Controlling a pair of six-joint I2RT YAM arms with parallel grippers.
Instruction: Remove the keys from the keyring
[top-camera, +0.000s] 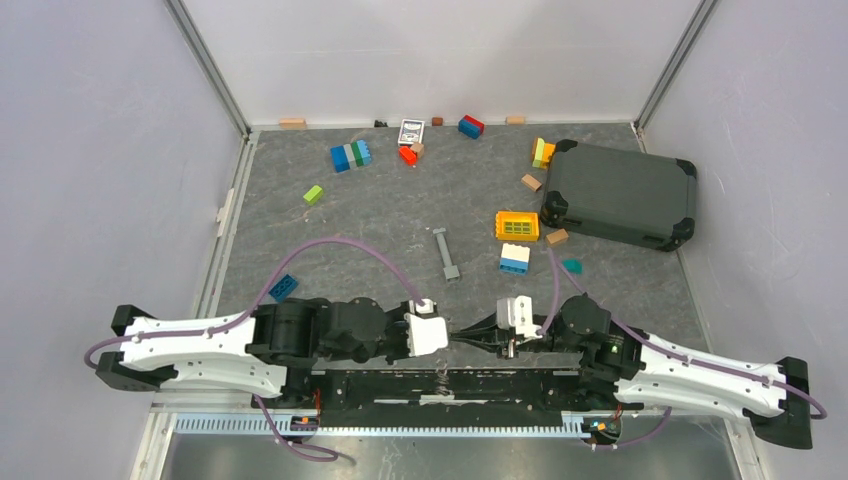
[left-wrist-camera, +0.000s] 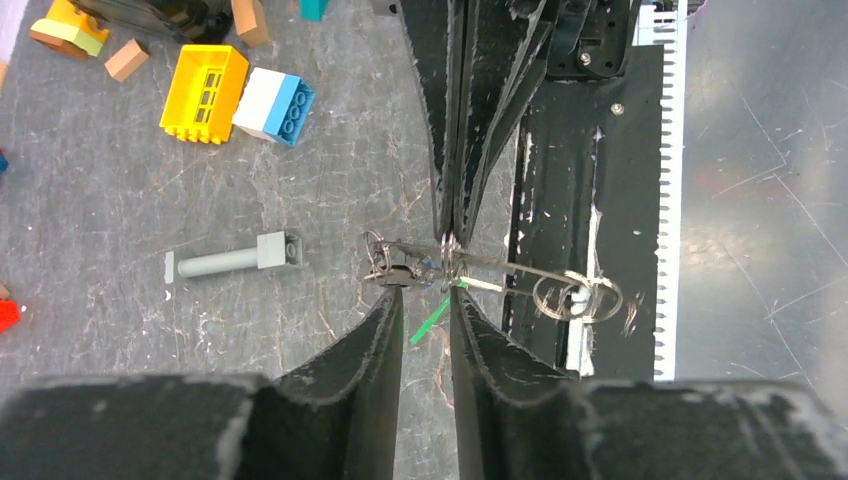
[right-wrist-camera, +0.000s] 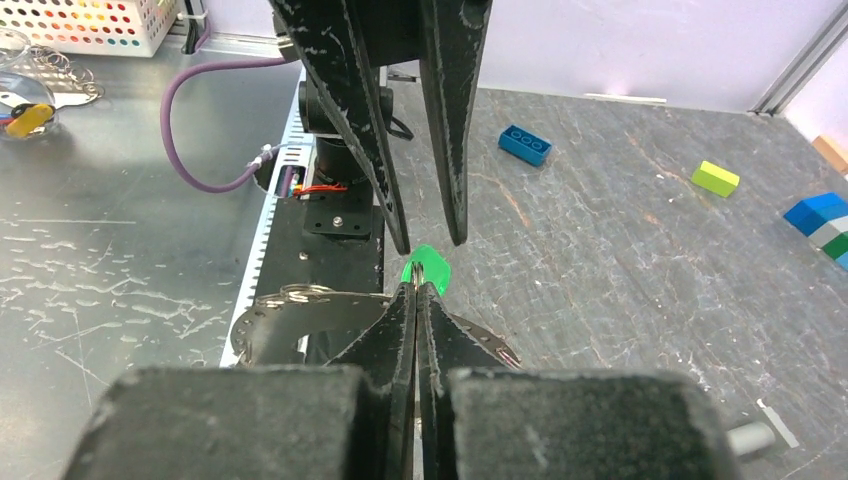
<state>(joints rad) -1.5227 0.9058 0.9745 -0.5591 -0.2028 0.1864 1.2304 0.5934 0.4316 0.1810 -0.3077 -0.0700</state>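
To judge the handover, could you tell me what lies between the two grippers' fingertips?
In the left wrist view, the keyring with its keys, including a green-headed key, sits between the left gripper and the right gripper.

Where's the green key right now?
In the right wrist view, the green key sits just past the tips of the right claw, which is shut on the keyring, directly below the left claw's parted fingers, midway between both arms.

Grey table (top-camera: 350, 205), scattered toy bricks (top-camera: 350, 156), grey bar (top-camera: 446, 253), dark case (top-camera: 620, 193)
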